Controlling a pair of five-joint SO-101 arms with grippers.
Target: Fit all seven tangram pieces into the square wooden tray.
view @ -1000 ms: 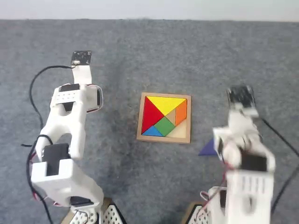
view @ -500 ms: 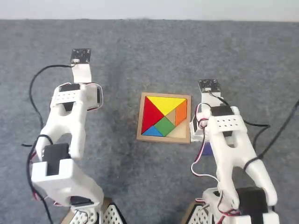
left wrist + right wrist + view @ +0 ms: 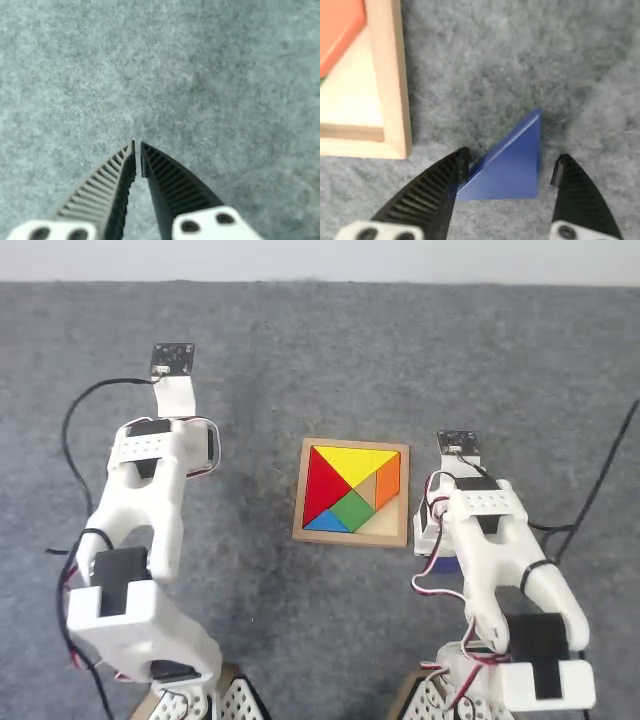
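The square wooden tray (image 3: 402,492) lies mid-table holding yellow (image 3: 352,462), red (image 3: 322,490), green (image 3: 352,510), orange (image 3: 389,480) and light blue (image 3: 325,523) pieces. Its near right corner shows a bare wooden slot (image 3: 350,102). A dark blue triangle (image 3: 512,160) lies flat on the carpet just right of the tray's corner (image 3: 395,100). My right gripper (image 3: 512,169) is open, one fingertip on each side of the triangle. From above, the right arm (image 3: 480,520) covers most of that triangle (image 3: 446,563). My left gripper (image 3: 137,146) is shut over bare carpet, far left of the tray.
Grey carpet covers the whole table. The left arm (image 3: 150,470) stands at the left, its cable (image 3: 75,430) looping beside it. Open carpet lies beyond the tray and between the arms.
The right arm has swung in from the right and come down over the dark blue triangle beside the tray. The left arm has stayed still.
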